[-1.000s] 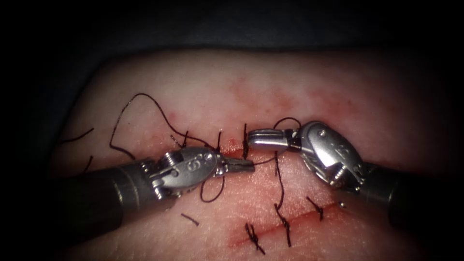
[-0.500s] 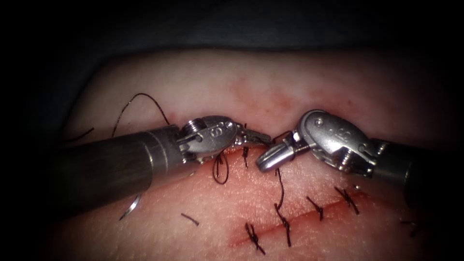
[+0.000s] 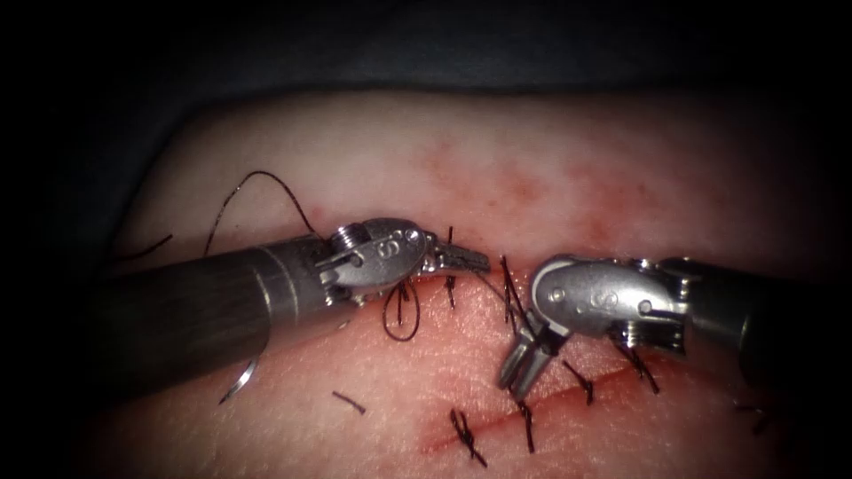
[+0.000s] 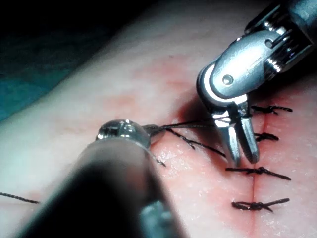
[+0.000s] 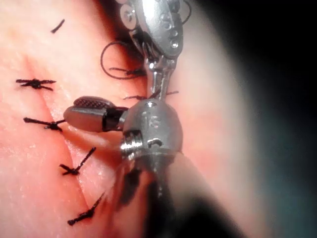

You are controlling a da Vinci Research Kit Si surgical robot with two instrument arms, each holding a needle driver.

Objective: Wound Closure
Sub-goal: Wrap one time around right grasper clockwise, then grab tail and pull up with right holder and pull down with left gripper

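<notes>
My left tool [image 3: 466,259] reaches in from the left, its jaws shut on the dark thread [image 3: 497,286] just above the cut [image 3: 550,399]. From there the thread runs right towards a stitch, and a small loop [image 3: 399,318] hangs below the left wrist. My right tool [image 3: 522,372] points down at the stitched cut with its jaws slightly parted and the thread looped around them near their base. The left wrist view shows the right tool [image 4: 242,151] beside the stitches. The curved needle [image 3: 238,383] lies free on the tissue, left of the cut and below the left shaft.
Several knotted stitches [image 3: 466,436] cross the cut, with red fluid along it. Cut thread ends [image 3: 349,403] lie on the tissue at the left. A long slack thread [image 3: 257,182] arcs above the left shaft. The tissue's far edge meets dark cloth.
The right tool kept the thread looped around its jaws, swung them downward and opened them over the cut. The left tool first moved up and right with the thread, then held still.
</notes>
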